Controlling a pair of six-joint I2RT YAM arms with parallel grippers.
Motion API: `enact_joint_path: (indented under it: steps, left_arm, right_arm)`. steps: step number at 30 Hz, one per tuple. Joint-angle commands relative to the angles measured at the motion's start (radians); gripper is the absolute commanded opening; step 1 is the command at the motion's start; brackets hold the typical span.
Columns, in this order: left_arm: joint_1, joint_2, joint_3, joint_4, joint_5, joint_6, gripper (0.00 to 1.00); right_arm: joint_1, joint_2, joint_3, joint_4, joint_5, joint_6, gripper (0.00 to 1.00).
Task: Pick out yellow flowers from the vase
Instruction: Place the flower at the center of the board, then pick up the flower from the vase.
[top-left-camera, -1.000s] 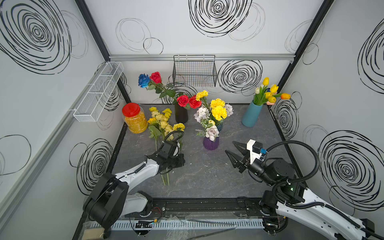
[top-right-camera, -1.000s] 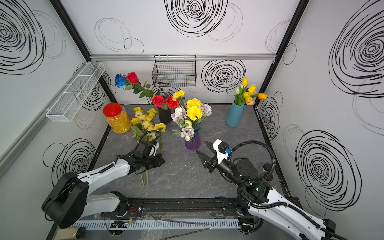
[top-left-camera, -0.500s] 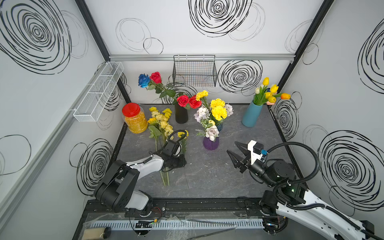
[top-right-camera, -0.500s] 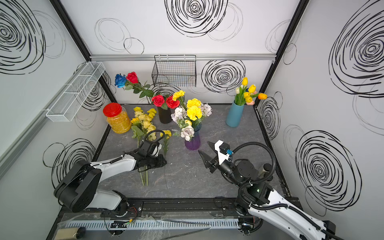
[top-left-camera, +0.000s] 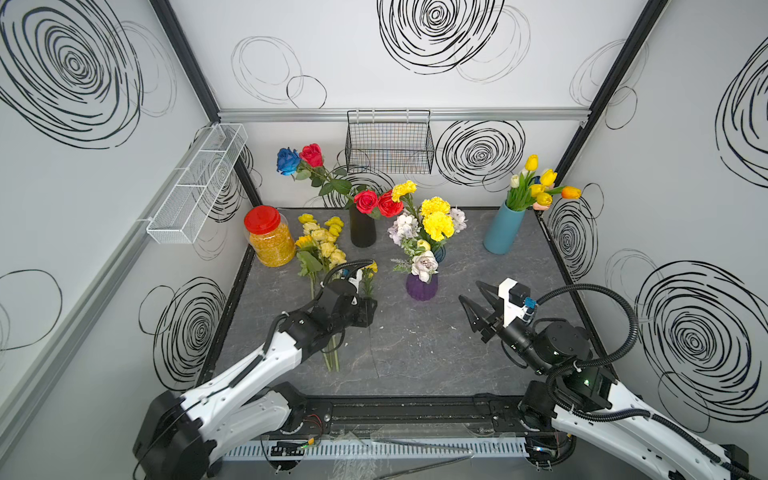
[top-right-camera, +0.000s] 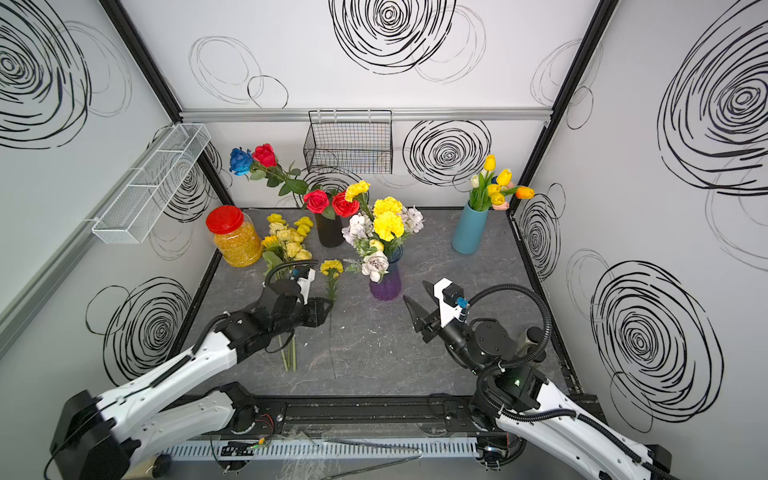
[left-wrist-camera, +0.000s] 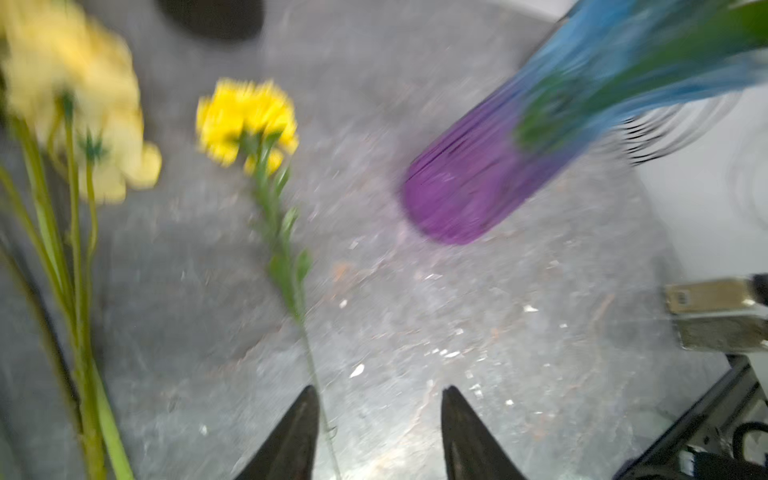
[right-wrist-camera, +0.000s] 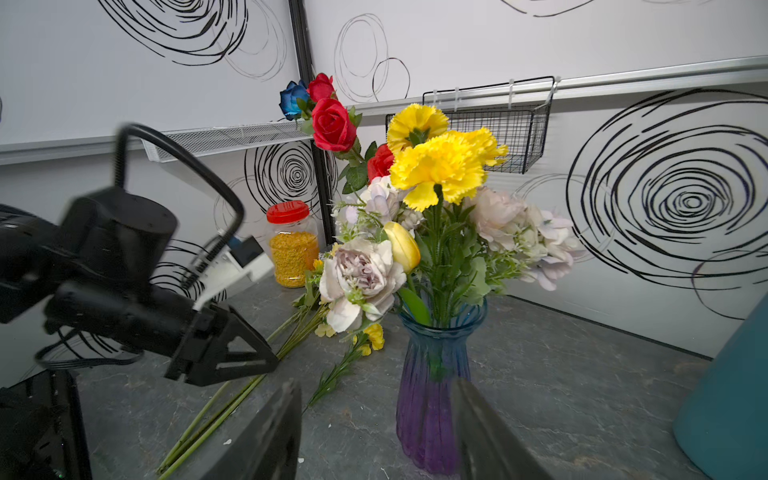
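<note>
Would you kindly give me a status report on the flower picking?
Left gripper, right gripper: jaws open. Yellow carnation on table. Other yellow flowers in purple vase, pale blooms crowding.

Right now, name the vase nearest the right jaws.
The purple vase, straight ahead of the open right jaws; the black vase and teal vase stand farther back.

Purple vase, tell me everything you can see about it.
The vase looks like ribbed, see-through glass, purple at the base shading to blue at the flared rim. It stands upright near the middle of the grey table. It holds the green stems of yellow carnations, a yellow tulip and pale blooms. The right gripper points at it, jaws open, without touching it.
</note>
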Motion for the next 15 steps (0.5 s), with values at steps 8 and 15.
enact_joint_path:
  steps: [8, 15]
  left_arm:
    - [-0.379, 0.151, 0.338, 0.208, -0.152, 0.256, 0.52]
    - [-0.482, 0.421, 0.526, 0.269, -0.196, 0.233, 0.52]
  right_arm:
    - [-0.03, -0.026, 0.017, 0.007, 0.035, -0.035, 0.59]
    - [-0.033, -0.109, -0.01, -0.007, 0.06, -0.032, 0.58]
